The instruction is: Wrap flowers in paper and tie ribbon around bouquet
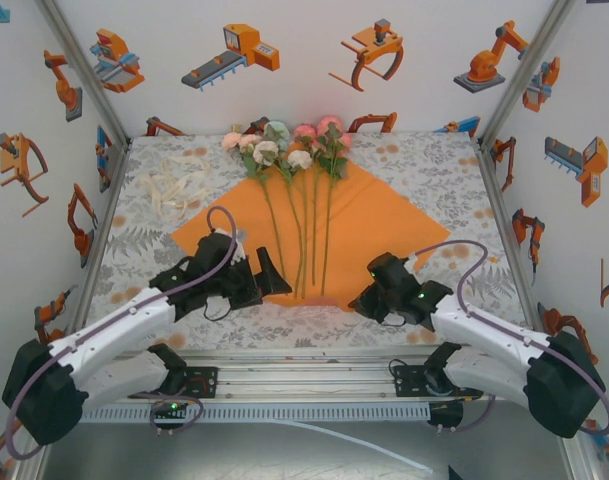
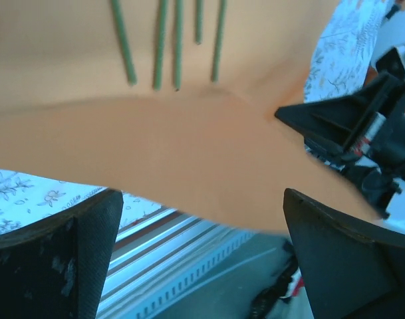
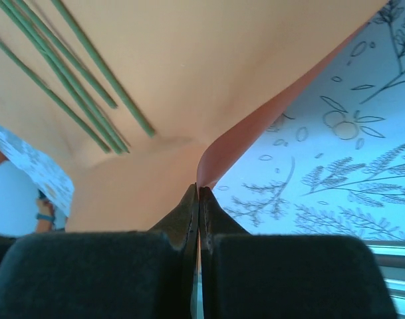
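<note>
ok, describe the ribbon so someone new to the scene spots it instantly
Start at the big orange paper in the middle of the leaf-print tablecloth. To its left, toward the far left corner, lies the ribbon. It is a loose cream-white tangle of thin loops, unlike the green-stemmed flowers lying on the paper.

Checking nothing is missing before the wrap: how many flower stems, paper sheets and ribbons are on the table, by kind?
Flower stems: 5
Orange paper sheet: 1
Ribbon heap: 1
Total: 7
</note>
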You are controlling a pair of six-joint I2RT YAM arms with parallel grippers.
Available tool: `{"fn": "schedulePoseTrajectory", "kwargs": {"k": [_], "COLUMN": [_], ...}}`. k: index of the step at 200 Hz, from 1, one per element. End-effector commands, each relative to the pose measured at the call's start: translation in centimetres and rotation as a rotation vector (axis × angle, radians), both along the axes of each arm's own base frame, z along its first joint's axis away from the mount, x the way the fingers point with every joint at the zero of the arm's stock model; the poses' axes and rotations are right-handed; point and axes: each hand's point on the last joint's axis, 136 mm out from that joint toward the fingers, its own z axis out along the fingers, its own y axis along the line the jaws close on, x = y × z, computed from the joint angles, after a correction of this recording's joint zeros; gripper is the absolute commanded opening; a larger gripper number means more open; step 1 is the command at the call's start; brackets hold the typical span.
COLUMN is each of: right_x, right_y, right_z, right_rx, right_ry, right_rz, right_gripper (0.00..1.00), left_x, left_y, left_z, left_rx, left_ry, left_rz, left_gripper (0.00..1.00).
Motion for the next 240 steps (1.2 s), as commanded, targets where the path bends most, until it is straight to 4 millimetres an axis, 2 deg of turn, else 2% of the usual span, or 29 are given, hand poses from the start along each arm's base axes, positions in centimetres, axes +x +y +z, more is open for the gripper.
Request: {"fn": "schedulePoseTrajectory", "kwargs": {"k": [1, 24, 50, 61, 77, 95, 121, 131, 151, 169, 177, 200, 213, 227, 240], "right_x": [1.8, 2.9, 4.3, 4.8, 5.8, 6.8, 8.1, 8.4, 8.9, 9.1, 8.6, 6.6, 5.8, 5.4, 5.4], "right_y": [-0.6, -1.0, -0.9, -0.8, -0.7, -0.8, -1.6, -2.3, -3.3, -3.0, -3.0, -3.8, -2.4, 0.9, 3.8], "right_z": [1.0, 0.7, 0.3, 0.1, 0.2, 0.6, 0.8, 0.9, 1.7, 3.5, 4.5, 7.1, 7.9, 8.1, 7.2], "right_rx": [0.018, 0.016, -0.007, -0.009, -0.013, -0.038, -0.132, -0.167, -0.236, -0.296, -0.338, -0.514, -0.499, -0.375, -0.264], "right_ry": [-0.021, 0.012, 0.047, 0.062, 0.054, 0.026, 0.005, 0.009, -0.008, -0.056, -0.069, -0.110, -0.145, -0.191, -0.200], "right_rz": [-0.160, -0.228, -0.240, -0.243, -0.227, -0.193, -0.120, -0.097, -0.032, 0.112, 0.175, 0.270, 0.328, 0.391, 0.416], "right_gripper": [0.02, 0.00, 0.00, 0.00, 0.00, 0.00, 0.36, 0.45, 0.51, 0.52, 0.53, 0.54, 0.54, 0.52, 0.51], "left_x": [-1.2, -2.3, -2.4, -1.5, 1.3, 3.8, 5.8, 6.0, 6.5, 6.8, 6.9, 7.0, 6.8, 6.7, 6.7], "left_y": [1.5, 0.0, -1.5, -1.5, -0.1, 0.6, -0.4, -1.3, -1.6, -1.0, -0.4, 1.4, 2.0, 2.6, 2.8], "left_z": [1.6, 2.8, 2.0, 1.0, -0.5, -1.2, -2.1, -2.8, -5.0, -6.7, -7.3, -8.9, -9.8, -10.6, -11.1], "left_rx": [0.184, 0.152, 0.180, 0.216, 0.347, 0.440, 0.466, 0.459, 0.488, 0.529, 0.550, 0.612, 0.637, 0.662, 0.669], "left_ry": [-0.186, -0.289, -0.365, -0.397, -0.440, -0.490, -0.497, -0.471, -0.399, -0.344, -0.320, -0.261, -0.233, -0.205, -0.185], "left_rz": [-0.194, -0.346, -0.450, -0.435, -0.323, -0.236, -0.218, -0.238, -0.234, -0.192, -0.154, -0.077, -0.061, -0.044, -0.038], "left_gripper": [0.97, 0.97, 0.97, 0.97, 0.97, 0.97, 0.97, 0.97, 0.97, 0.98, 1.00, 0.96, 0.95, 0.93, 0.92]}}
